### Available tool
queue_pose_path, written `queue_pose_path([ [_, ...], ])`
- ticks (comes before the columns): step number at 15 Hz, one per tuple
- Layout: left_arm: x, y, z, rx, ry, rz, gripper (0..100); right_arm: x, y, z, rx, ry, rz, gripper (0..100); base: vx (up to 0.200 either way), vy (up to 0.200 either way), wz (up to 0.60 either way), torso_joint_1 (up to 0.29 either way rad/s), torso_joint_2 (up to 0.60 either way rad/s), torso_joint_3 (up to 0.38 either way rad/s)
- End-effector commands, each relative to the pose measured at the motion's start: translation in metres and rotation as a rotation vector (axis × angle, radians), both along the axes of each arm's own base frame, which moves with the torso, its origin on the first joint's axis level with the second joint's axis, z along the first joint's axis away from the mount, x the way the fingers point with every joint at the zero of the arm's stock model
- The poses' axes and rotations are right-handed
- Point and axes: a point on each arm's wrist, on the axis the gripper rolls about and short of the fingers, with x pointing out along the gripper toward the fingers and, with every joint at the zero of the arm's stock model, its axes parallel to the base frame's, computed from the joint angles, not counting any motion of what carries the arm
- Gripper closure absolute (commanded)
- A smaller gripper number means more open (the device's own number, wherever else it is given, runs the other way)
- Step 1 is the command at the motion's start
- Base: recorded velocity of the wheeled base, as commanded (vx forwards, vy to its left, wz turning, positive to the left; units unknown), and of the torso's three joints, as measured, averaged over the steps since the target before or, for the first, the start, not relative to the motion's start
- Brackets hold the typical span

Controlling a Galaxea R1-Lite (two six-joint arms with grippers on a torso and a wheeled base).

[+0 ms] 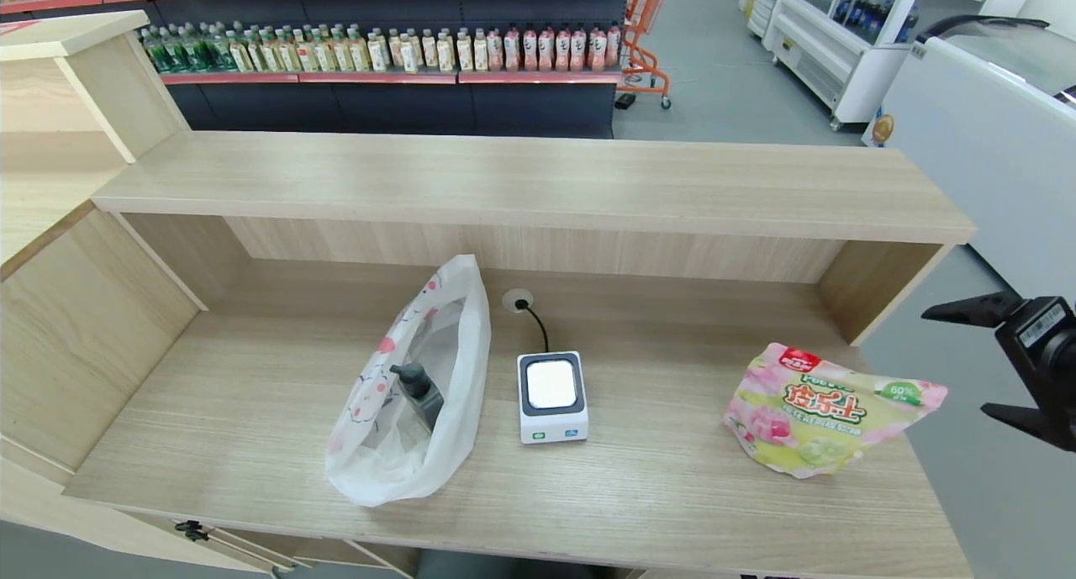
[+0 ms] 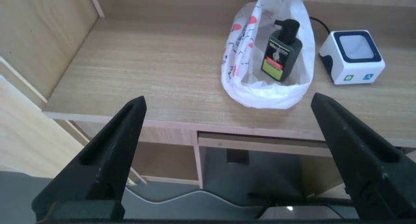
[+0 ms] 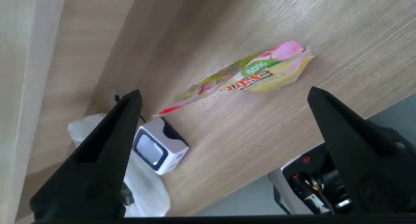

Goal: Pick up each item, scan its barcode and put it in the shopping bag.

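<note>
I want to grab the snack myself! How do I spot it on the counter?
Find the long wooden counter with the small white scanner in its middle. Go toward the robot's right end, away from the white shopping bag. The snack pouch lies there alone, the only thing covered in pink, yellow and green.

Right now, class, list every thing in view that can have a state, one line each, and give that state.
shopping bag, open, lying on the counter, one item inside
pump bottle, already inside the bag
scanner, on the counter, window facing up, cable attached
snack pouch, lying on the counter, outside the bag, not grasped
left tool, open, empty
right tool, open, empty, beyond the counter's right end
</note>
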Motion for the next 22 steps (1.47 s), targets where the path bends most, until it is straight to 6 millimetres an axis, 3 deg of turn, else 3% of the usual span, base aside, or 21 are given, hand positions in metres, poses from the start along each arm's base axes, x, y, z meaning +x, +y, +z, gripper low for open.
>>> queue_pose_path([
  [1,0.0,0.0,0.0,0.0,0.001,-0.001,0,0.024,-0.005,-0.025,0.007,0.124,-0.039,0,0.0,0.0,0.0,0.0,0.0,0.0],
  [5,0.0,0.0,0.0,0.0,-0.001,-0.001,0,0.043,-0.005,-0.045,-0.004,0.207,-0.05,0,0.0,0.0,0.0,0.0,0.0,0.0],
  [8,0.0,0.0,0.0,0.0,0.001,0.001,0,0.059,0.004,-0.071,-0.015,0.304,-0.006,0,0.0,0.0,0.0,0.0,0.0,0.0],
  [13,0.0,0.0,0.0,0.0,-0.001,0.001,0,0.1,0.015,-0.106,-0.119,0.263,0.067,0,0.0,0.0,0.0,0.0,0.0,0.0],
  [16,0.0,0.0,0.0,0.0,0.001,-0.001,0,0.109,0.022,-0.132,-0.178,0.347,0.107,0,0.0,0.0,0.0,0.0,0.0,0.0],
  [17,0.0,0.0,0.0,0.0,-0.001,-0.001,0,0.111,0.023,-0.136,-0.181,0.355,0.114,100,0.0,0.0,0.0,0.0,0.0,0.0],
  [22,0.0,0.0,0.0,0.0,0.001,-0.001,0,0.114,0.024,-0.147,-0.337,0.369,0.214,100,0.0,0.0,0.0,0.0,0.0,0.0],
])
